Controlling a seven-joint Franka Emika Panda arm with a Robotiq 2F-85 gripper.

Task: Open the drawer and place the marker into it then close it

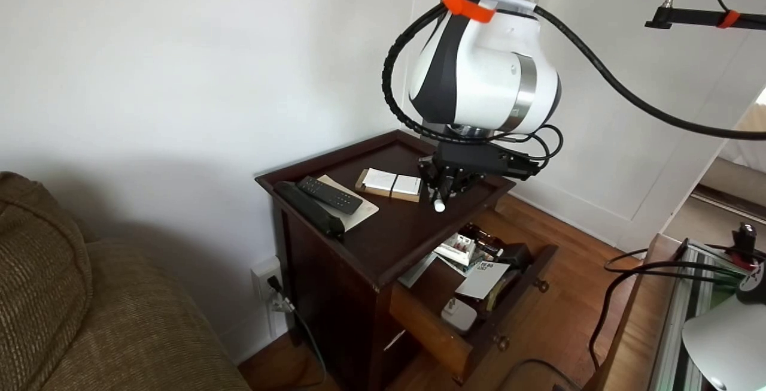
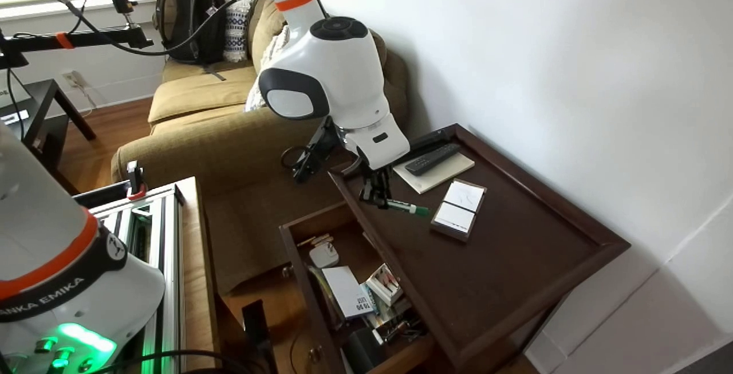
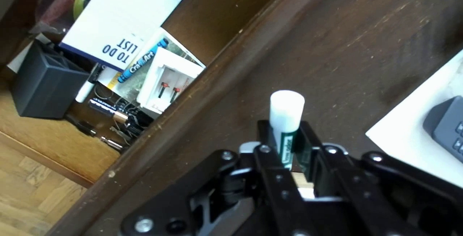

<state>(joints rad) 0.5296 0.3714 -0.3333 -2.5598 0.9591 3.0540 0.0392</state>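
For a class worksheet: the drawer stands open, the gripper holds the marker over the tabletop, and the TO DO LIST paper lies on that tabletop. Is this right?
Not quite: the TO DO LIST paper lies in the drawer, not on the tabletop, as the wrist view shows. The drawer stands open, and the gripper holds the marker over the tabletop.

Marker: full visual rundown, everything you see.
The marker is a slim, plastic-looking cylinder: white at one end, a green-and-white label that seems to read "low odor", and solid green at the other end, apparently its cap. The gripper is closed on it partway along, and both ends stick out. Held roughly level, it appears raised above the tabletop, outside the open drawer.
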